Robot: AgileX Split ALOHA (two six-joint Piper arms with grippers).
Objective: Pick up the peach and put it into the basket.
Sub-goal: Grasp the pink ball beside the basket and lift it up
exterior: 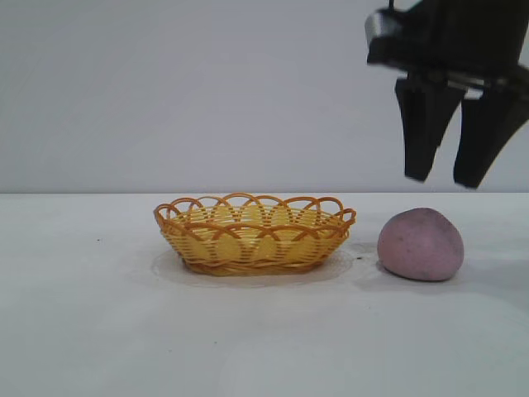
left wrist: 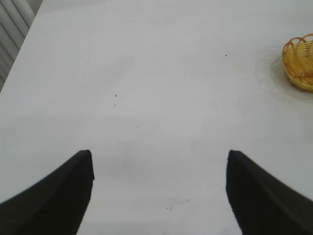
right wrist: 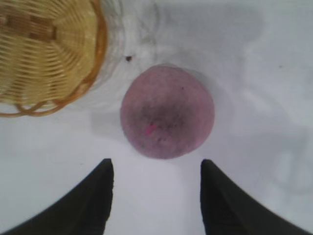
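Note:
The pink-mauve peach (exterior: 420, 244) lies on the white table just right of the basket (exterior: 254, 232), apart from it. My right gripper (exterior: 445, 178) hangs open and empty above the peach, a little to its right, fingers pointing down. In the right wrist view the peach (right wrist: 167, 112) lies on the table beyond the open fingertips, with the basket (right wrist: 46, 54) beside it. My left gripper (left wrist: 159, 161) is open and empty over bare table; it is out of the exterior view. Only part of the basket shows at the edge of the left wrist view.
The white table (exterior: 99, 331) runs flat around both things. A small dark speck (right wrist: 128, 58) lies on the table between the basket and the peach. A grey wall stands behind the table.

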